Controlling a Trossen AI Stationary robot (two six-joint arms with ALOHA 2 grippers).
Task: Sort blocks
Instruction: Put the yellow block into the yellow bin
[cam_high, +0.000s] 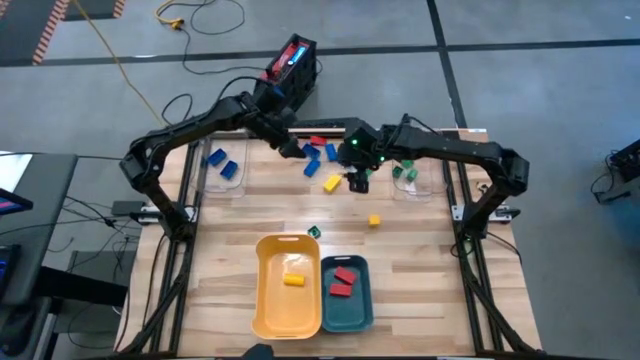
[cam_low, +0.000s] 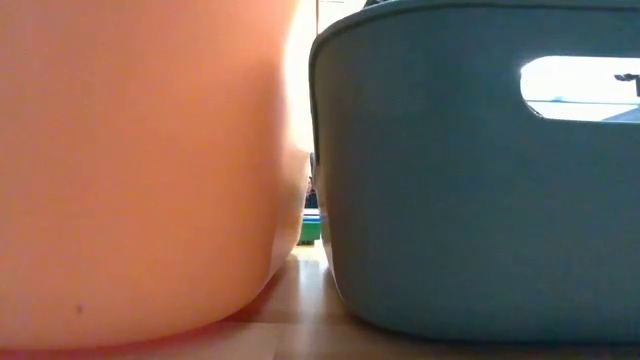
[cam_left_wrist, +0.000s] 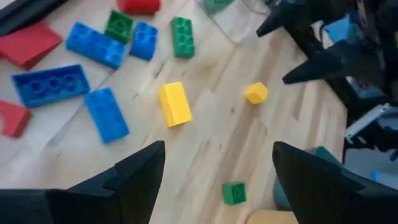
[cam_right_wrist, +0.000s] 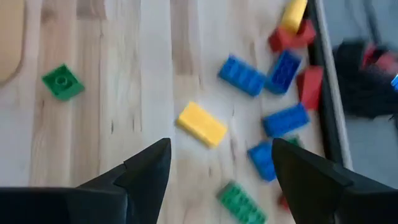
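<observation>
Underneath, pale wooden table (cam_high: 420, 270), grey floor (cam_high: 540, 20).

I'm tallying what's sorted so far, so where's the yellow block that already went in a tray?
In the high view, the yellow block lies inside the yellow tray at the table's near edge, beside the teal tray.
</observation>
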